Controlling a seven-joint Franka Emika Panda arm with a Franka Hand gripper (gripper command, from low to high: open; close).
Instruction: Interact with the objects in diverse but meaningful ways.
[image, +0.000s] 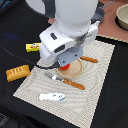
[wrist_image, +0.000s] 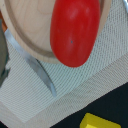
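The red tomato (image: 65, 65) sits under my gripper (image: 66, 64), on the left edge of the tan plate (image: 76, 70). It fills much of the wrist view as a big red shape (wrist_image: 75, 32) close to the camera, on the plate (wrist_image: 25, 30), and the gripper is open above it, though the fingers are hidden. The yellow box (image: 33, 47) lies on the black table toward the exterior view's left, and its corner (wrist_image: 97, 122) shows in the wrist view. The bread loaf (image: 18, 72) sits further left. The white-and-blue fish (image: 52, 96) lies on the mat's near edge.
A woven placemat (image: 95, 90) carries the plate. A wooden-handled fork (image: 67, 82) lies on the plate's near side, and a knife (image: 89, 59) lies on its far side. A metal blade (wrist_image: 42, 75) shows beside the plate. A beige bowl (image: 122, 15) stands at the back right.
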